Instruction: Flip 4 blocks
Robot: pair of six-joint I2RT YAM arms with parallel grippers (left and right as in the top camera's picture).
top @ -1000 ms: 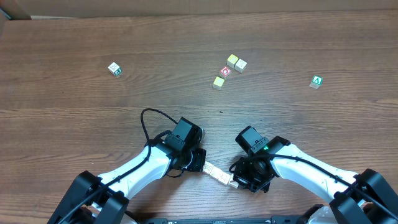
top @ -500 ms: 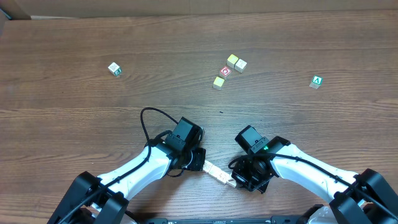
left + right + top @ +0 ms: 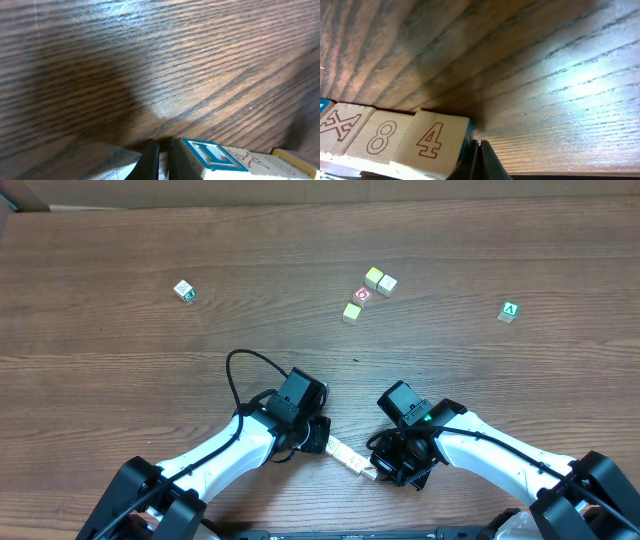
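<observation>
Lying end to end in a short touching row on the table (image 3: 120,380), the blocks (image 3: 352,460) sit well to the robot's side of the red-ring cube (image 3: 363,295), with brown X, 8 and 4 faces showing. The left gripper (image 3: 161,159), clenched on nothing, stands just beside the row's blue-framed end. The right gripper (image 3: 479,156), likewise clenched and empty, stands just beside the 4 end.

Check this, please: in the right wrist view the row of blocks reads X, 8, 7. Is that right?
Not quite. The last block shows a 4, not a 7, as the right wrist view makes plain. The X block and the 8 block are as you say, so the row reads X, 8, 4.
</observation>
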